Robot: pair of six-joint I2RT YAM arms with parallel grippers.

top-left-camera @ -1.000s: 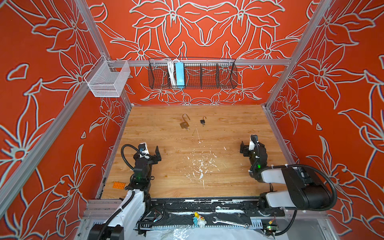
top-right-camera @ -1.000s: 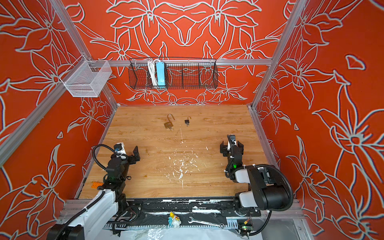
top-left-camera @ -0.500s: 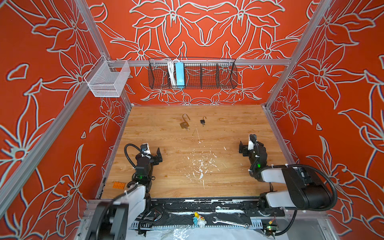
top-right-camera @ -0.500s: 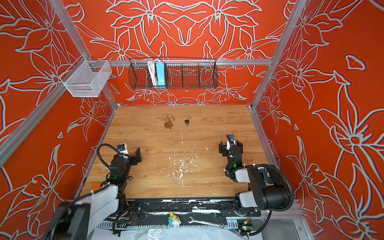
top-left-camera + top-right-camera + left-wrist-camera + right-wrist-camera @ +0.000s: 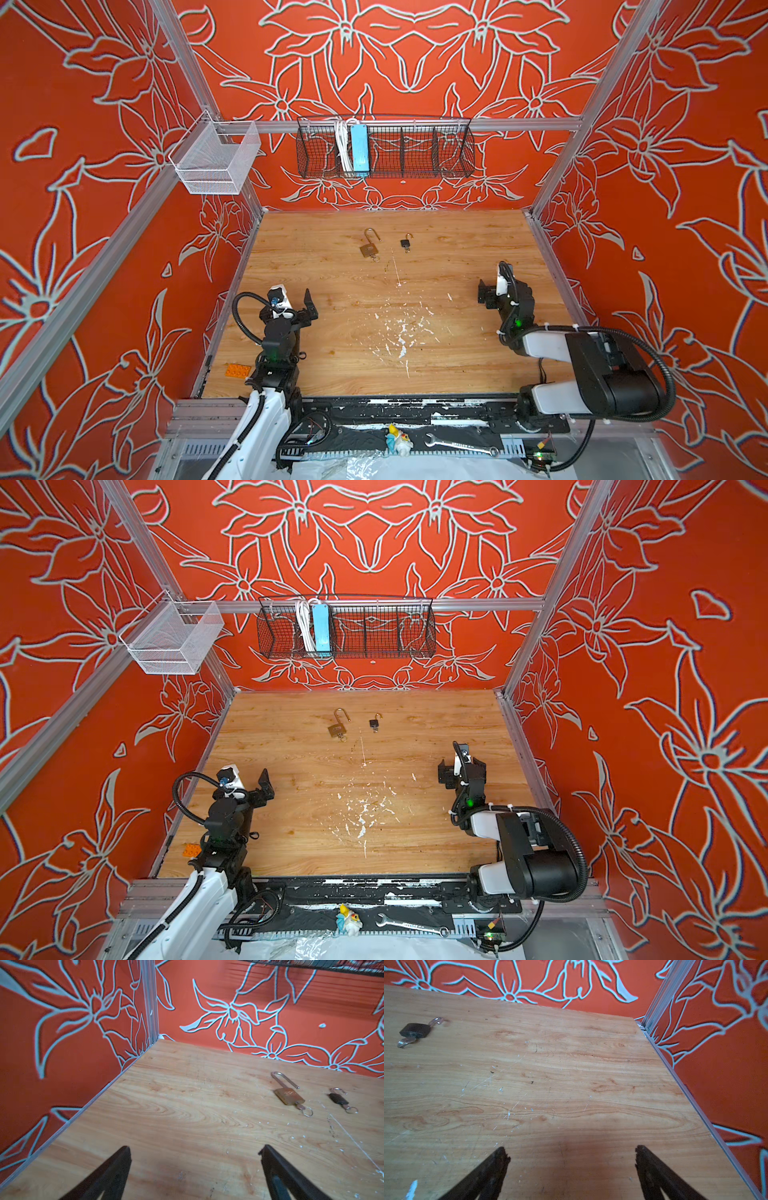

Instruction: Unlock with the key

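Low over the table [image 5: 374, 357], my left arm [image 5: 276, 345] sits folded by the left edge and my right arm [image 5: 552, 345] by the right edge. My left gripper [image 5: 194, 1149] and right gripper [image 5: 572, 1150] both gape wide, holding nothing. The brass padlock [image 5: 368, 249] and the smaller black padlock [image 5: 404, 243] lie side by side near the back edge, shackles seemingly sprung, with a key [image 5: 300, 1107] in each.

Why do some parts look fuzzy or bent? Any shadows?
In both top views: sharp, evenly lit, but the aluminium corner posts splay outward from the wide lens. Left wrist view: the brass padlock is crisp, the near wall flowers fairly clear. Right wrist view: the small black padlock looks soft; a faint shadow falls on the wooden table between the black fingers.
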